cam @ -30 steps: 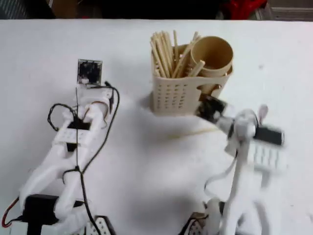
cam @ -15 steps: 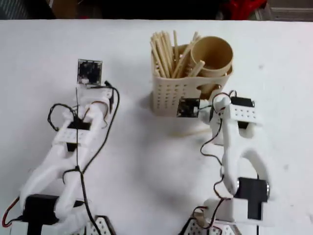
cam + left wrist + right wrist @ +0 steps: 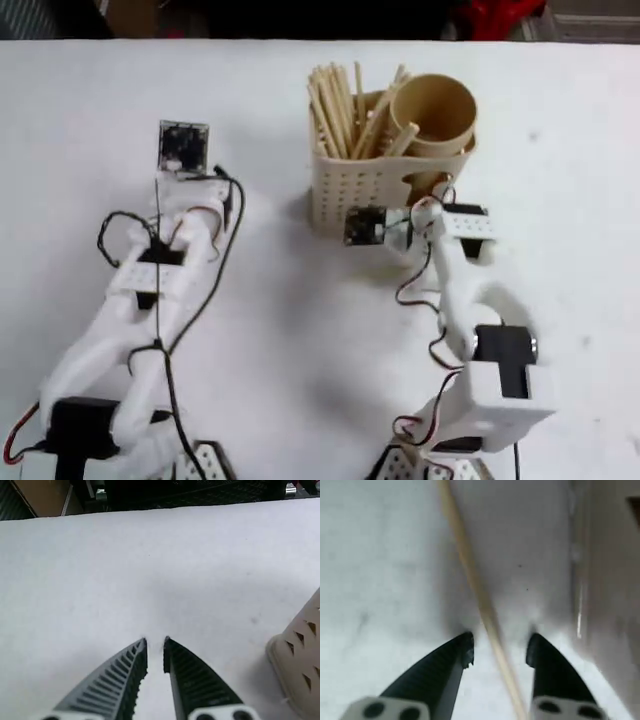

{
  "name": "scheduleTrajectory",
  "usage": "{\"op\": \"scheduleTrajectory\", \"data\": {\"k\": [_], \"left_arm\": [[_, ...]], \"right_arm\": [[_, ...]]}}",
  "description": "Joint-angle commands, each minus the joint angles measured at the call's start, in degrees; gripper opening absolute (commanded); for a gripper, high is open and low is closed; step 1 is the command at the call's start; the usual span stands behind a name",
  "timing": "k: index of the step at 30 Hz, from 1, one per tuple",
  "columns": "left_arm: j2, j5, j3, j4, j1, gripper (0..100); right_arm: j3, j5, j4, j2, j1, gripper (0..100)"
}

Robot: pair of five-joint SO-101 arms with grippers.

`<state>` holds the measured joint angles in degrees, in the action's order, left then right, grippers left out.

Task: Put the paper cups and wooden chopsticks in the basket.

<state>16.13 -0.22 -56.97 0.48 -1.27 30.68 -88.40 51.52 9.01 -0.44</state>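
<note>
The cream basket [image 3: 372,192] stands at the table's middle back, holding several wooden chopsticks [image 3: 342,104] and a paper cup [image 3: 436,108]. My right arm [image 3: 462,242] is bent down right in front of the basket. In the right wrist view, one loose chopstick [image 3: 468,565] lies on the white table, running between the fingers of my open right gripper [image 3: 499,650], with the basket's wall [image 3: 605,580] close beside it. My left gripper [image 3: 155,643] hovers shut and holding nothing over bare table, to the left of the basket's corner [image 3: 300,662].
My left arm [image 3: 158,272] stretches along the table's left side, with loose black cables around it. The table's far edge [image 3: 200,42] meets a dark background.
My right arm has swung in from the right and come down in front of the basket, over the loose chopstick. The left arm has not moved.
</note>
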Motion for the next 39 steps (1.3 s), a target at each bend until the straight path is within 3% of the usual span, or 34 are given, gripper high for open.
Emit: {"op": "scheduleTrajectory", "data": {"k": [1, 10, 15, 19, 24, 32, 36, 39], "left_arm": [[2.3, 0.0, 0.3, -1.4, 0.2, 8], [2.3, 0.0, 0.3, -1.4, 0.0, 8], [2.3, 0.0, 0.3, -1.5, 0.0, 8], [2.3, 0.0, 0.3, -1.5, 0.0, 8], [2.3, 0.0, 0.4, -1.5, -0.1, 8], [2.3, 0.0, 0.4, -1.5, -0.1, 8], [2.3, 0.0, 0.3, -1.3, -0.1, 8], [2.3, 0.0, 0.3, -1.2, -0.1, 8]], "right_arm": [[-0.2, -0.8, -0.8, 1.0, -0.8, 1.1], [1.1, 7.3, 3.6, -1.4, 5.5, 1.6], [7.8, 13.3, 5.0, -10.8, 6.4, 1.6], [13.3, 22.9, 5.0, -24.9, 6.0, 1.6], [14.2, 42.4, 7.4, -44.8, 5.9, 1.6], [1.4, 65.1, 14.4, -67.3, -7.0, 1.6], [-12.0, 73.2, 12.4, -63.8, -13.0, 1.6], [-21.6, 76.0, 13.2, -57.1, -13.1, 1.6]]}}
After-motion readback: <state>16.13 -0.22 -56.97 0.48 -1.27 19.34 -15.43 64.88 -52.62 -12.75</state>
